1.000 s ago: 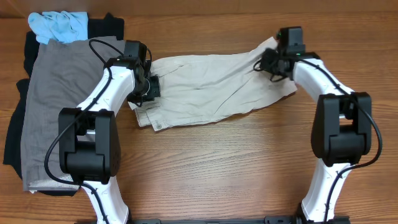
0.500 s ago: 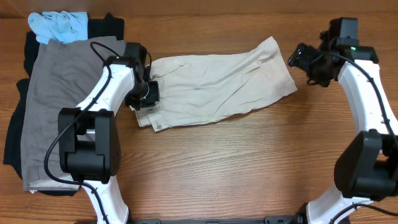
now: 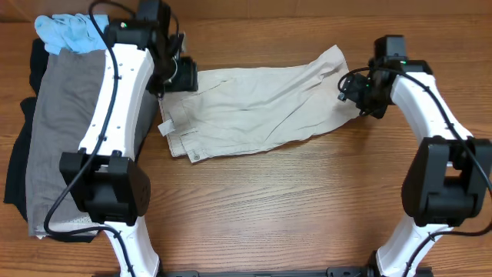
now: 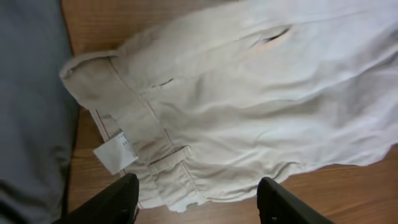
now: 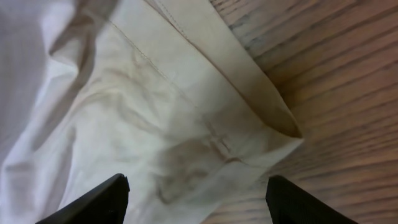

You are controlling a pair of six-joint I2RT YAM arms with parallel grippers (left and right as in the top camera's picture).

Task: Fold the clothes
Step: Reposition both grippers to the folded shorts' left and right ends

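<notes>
The cream-beige trousers (image 3: 261, 108) lie folded flat across the far middle of the table, waistband (image 3: 178, 138) at the left, leg hem (image 3: 342, 73) at the right. My left gripper (image 3: 181, 75) hovers open over the waistband end's far corner. In the left wrist view its fingers (image 4: 118, 200) straddle the waistband (image 4: 134, 118) and a white label (image 4: 115, 152), holding nothing. My right gripper (image 3: 355, 92) stands open over the hem end. In the right wrist view the hem (image 5: 249, 99) lies below its spread fingertips (image 5: 93, 202), untouched.
A pile of other clothes sits at the left: a grey piece (image 3: 65, 131) over black fabric (image 3: 19, 169), with a light-blue piece (image 3: 73, 32) at the far corner. Bare wooden table (image 3: 269, 208) lies in front of the trousers.
My left gripper opened, let go of the waistband and lifted well above the trousers. My right gripper opened, swung out to the right, then came back over the hem end.
</notes>
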